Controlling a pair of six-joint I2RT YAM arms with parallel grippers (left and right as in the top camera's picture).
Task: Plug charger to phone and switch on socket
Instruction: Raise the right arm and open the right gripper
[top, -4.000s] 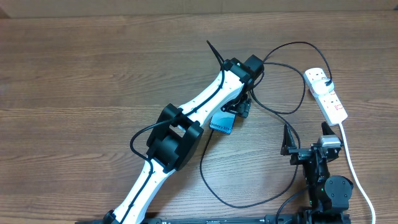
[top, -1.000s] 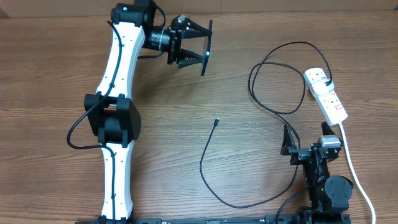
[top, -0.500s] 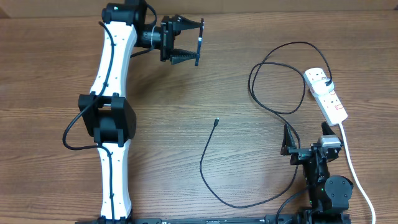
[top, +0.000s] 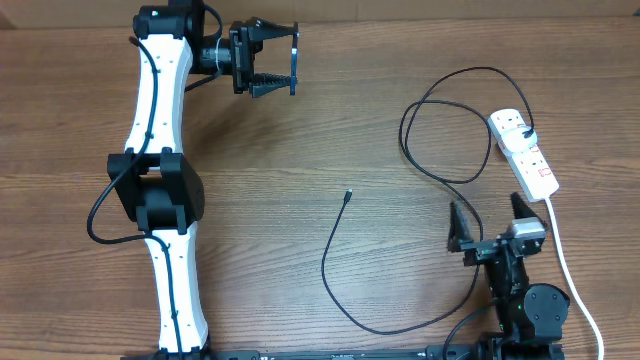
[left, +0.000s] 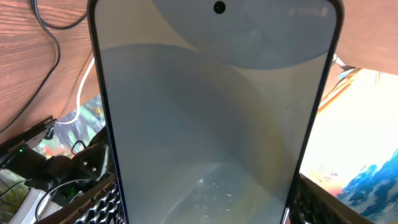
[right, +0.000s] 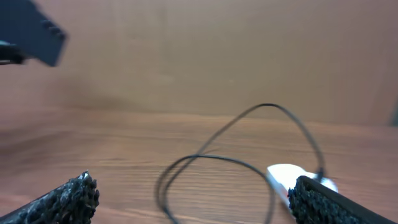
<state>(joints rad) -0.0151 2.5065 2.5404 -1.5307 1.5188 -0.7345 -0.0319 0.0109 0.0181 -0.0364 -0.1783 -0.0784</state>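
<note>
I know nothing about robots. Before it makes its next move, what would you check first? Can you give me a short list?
1. Phone gripped firmly: ok. It sits clamped in the left gripper, lifted above the table.
2. Charger tip reachable: ok. It lies free on the table with nothing on it.
3. Right gripper ready to grasp: ok. It is open and empty.
4. Phone's charging port facing the cable: cannot tell. No view shows the port.
5. Socket switch position: cannot tell. It is too small to read.
</note>
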